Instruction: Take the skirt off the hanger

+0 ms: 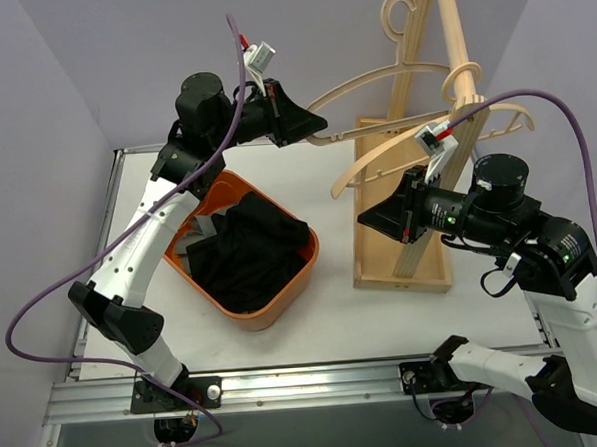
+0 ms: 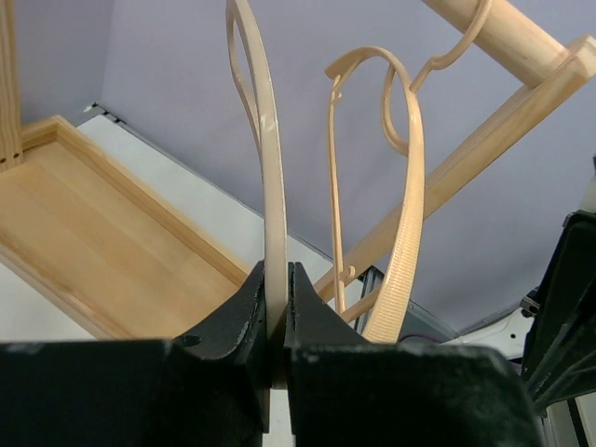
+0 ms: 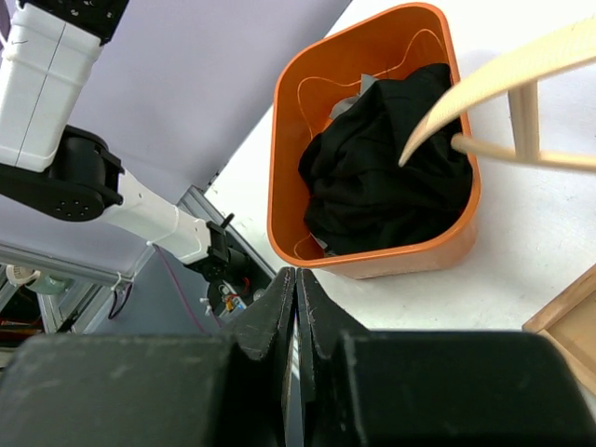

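left arm: stretched up and back, gripper [image 1: 320, 136] pinched tight on a hanger [image 2: 270, 177] | right arm: elbow folded, wrist aimed left, gripper [image 1: 364, 218] fingers pressed together

No legible text, no labels (any view)

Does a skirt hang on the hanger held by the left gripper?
No, the hanger in the left gripper is bare; black clothing lies in the orange bin.
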Robot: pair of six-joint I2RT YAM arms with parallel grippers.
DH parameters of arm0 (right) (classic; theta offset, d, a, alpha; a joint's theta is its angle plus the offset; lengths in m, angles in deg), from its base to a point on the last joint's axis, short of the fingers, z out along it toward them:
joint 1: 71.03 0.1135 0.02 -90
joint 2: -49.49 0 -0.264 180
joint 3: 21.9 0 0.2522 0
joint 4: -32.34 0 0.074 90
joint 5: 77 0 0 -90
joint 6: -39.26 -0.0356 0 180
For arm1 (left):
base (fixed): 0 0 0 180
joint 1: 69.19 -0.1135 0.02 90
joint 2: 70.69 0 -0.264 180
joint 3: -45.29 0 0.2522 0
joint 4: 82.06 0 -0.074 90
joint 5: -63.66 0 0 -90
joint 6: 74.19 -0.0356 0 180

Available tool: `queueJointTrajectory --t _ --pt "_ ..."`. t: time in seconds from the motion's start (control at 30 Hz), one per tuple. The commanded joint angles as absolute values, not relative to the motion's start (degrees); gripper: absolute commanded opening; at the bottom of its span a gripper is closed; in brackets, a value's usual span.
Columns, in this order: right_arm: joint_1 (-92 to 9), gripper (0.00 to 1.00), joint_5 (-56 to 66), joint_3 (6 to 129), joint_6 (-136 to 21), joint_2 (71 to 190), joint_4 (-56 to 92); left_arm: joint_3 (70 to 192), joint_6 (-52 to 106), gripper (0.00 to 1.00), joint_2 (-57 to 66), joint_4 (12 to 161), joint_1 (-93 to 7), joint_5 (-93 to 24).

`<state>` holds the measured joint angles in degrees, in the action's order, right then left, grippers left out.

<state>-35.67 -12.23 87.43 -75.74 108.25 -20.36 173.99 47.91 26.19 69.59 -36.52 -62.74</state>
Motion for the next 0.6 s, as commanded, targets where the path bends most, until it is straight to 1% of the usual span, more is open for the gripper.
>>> queueJointTrajectory --t 0.0,0.17,0.43,0.57 --pt "-35.2 0.0 -11.4 88.0 -75.0 107.9 -20.1 173.4 48.5 0.02 23.4 77.0 -36.5 -64.4" --pt "-35.3 0.0 -10.8 87.5 -75.3 106.9 -20.4 172.8 50.5 0.02 23.4 81.4 -36.1 -68.2" --pt "-35.3 0.0 -9.3 86.0 -76.0 104.8 -20.6 174.0 50.4 0.02 24.2 81.0 -34.5 -70.5" --pt "-35.3 0.0 -9.2 85.6 -76.1 104.6 -20.7 175.7 49.3 0.02 25.4 78.4 -33.4 -72.2"
